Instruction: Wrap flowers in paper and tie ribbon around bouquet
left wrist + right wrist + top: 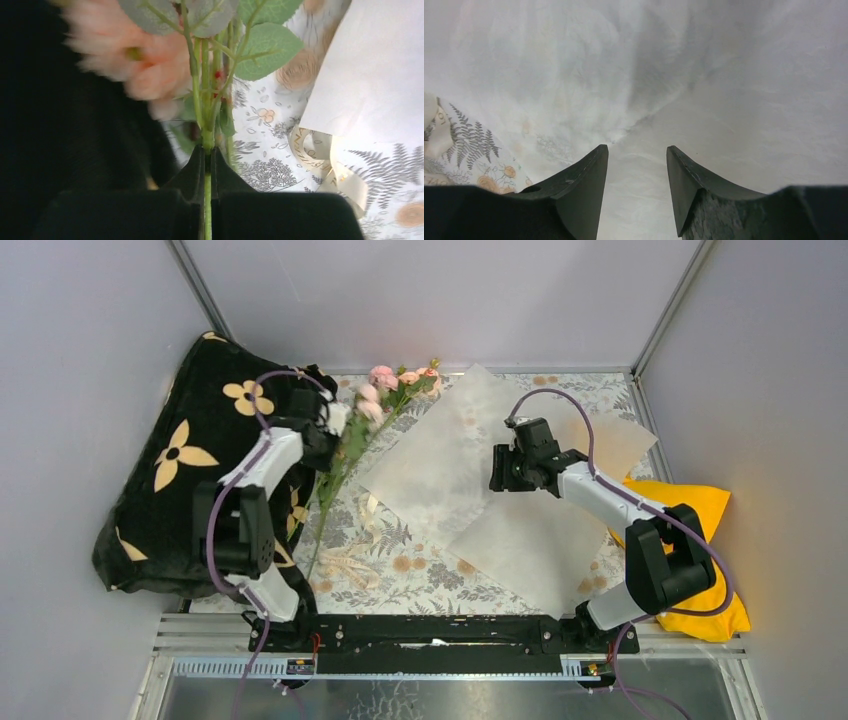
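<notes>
Thin-stemmed flowers (205,127) — perhaps plastic — in left pincer (207,151)

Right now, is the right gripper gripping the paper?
No: in the right wrist view the right gripper stands open over the paper, with nothing pinched between its jaws.

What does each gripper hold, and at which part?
Left gripper pinches the flowers by a green stem; right gripper hangs open above the paper, holding nothing.
</notes>
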Motion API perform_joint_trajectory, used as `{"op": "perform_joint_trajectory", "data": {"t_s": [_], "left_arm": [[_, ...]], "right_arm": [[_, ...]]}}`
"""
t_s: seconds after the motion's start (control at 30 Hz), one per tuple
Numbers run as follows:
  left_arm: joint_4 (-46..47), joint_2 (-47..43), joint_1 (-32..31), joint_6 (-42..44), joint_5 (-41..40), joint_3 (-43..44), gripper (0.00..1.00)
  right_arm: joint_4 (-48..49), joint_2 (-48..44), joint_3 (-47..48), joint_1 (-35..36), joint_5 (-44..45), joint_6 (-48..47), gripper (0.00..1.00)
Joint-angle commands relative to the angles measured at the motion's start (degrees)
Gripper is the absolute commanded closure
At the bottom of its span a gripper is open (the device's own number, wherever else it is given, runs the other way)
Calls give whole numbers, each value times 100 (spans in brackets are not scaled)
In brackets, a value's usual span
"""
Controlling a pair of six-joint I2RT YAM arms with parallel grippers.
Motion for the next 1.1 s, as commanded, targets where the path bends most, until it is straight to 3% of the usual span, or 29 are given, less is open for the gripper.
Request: {"op": "perform_joint_trajectory", "data": {"t_s": [0.0,0.13,0.23,0.3,0.4,0.5,0.63,0.73,0.77,0.83,0.93,1.0,1.03,1.07], "left_arm": [[-123,-903,503,-709,848,725,100],[-215,-1264,530,-1280,1646,1116,100],[193,-1460,530,-2233,2565,980,100],[798,-1590,530,-3001,3072,676,100],[1626,-1693,512,-4037,3529,317,100],[1924,-1671,277,-4454,3617,277,100],[2220,-1684,60,-4813,3719,122,100],[2328,-1689,-58,-4837,3602,-35,100],[2362,-1682,-81,-4861,3580,-78,100],[2432,-1655,-94,-4934,3640,-148,100],[2315,-1688,-94,-4792,3578,-115,100],[1755,-1655,-83,-4240,3072,130,100],[1411,-1611,-81,-3804,2706,306,59],[1116,-1565,-72,-3329,2302,418,28]], "right_arm": [[0,-355,530,212,-321,-226,45],[259,-465,954,575,-800,-173,40],[1339,-421,1073,944,-1654,391,34],[2213,-235,1190,1387,-1988,759,20],[3049,223,1486,1937,-1944,1100,9],[3671,767,1694,2135,-1788,1581,8],[3681,1442,2123,2153,-1482,1857,9],[3750,1883,2507,2158,-1733,2022,12],[3659,2030,2678,2165,-1804,2036,14],[3267,2285,2958,2171,-1726,2020,32],[2900,2331,2881,2147,-1429,1885,77],[2557,2128,2666,2072,-1046,1663,99],[2379,1980,2533,1986,-853,1523,100],[2166,1772,2377,1816,-715,1407,100]]}}
